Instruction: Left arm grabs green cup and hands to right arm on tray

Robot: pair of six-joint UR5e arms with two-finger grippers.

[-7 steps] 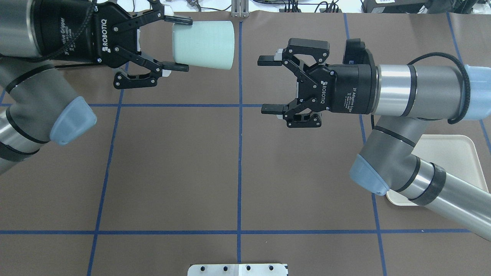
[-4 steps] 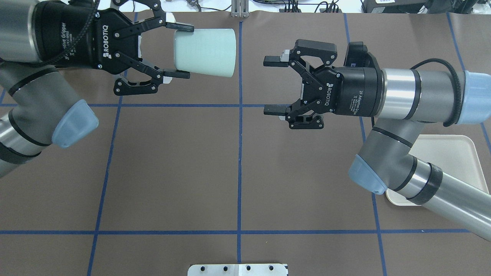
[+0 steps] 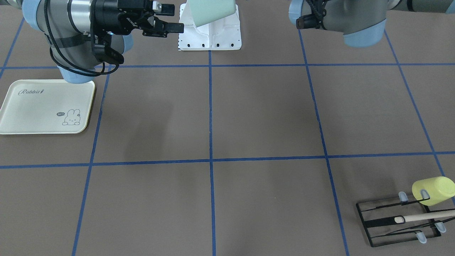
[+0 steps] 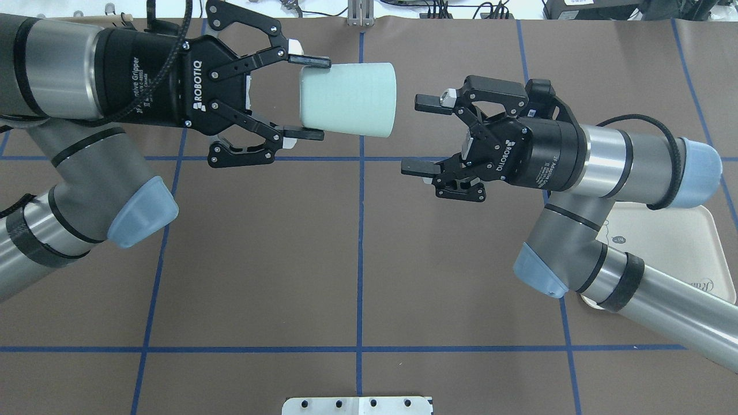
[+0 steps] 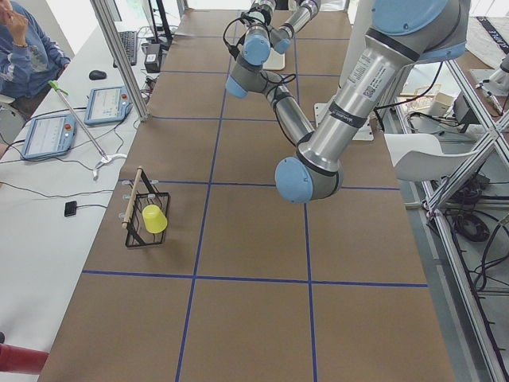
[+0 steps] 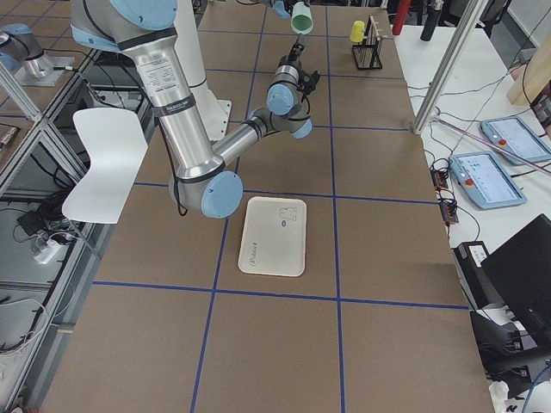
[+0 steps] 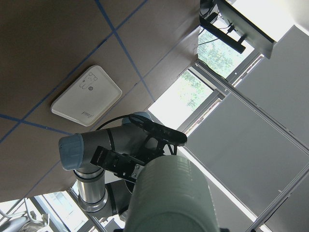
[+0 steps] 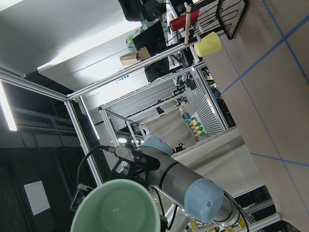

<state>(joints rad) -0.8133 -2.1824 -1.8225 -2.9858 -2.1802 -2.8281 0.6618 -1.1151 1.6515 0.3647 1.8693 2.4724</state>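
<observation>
My left gripper (image 4: 311, 97) is shut on the base end of the green cup (image 4: 349, 99) and holds it on its side, high above the table, mouth toward the right arm. The cup also shows in the front view (image 3: 211, 10), the left wrist view (image 7: 174, 193) and the right wrist view (image 8: 116, 208), where I look into its open mouth. My right gripper (image 4: 420, 136) is open and empty, facing the cup's rim a small gap away; it also shows in the front view (image 3: 172, 17). The tray (image 3: 21, 113) lies empty under the right arm (image 4: 692, 242).
A black wire rack (image 3: 398, 220) at the table's far left corner holds a yellow-green cup (image 3: 432, 190) and a wooden stick. The white base plate (image 3: 209, 35) sits at the robot's edge. A person (image 5: 24, 48) sits beside the table.
The left arm has carried the cup to the right, across the centre line. The right gripper has shifted a little right and down, still open. The gap between them has shrunk.
</observation>
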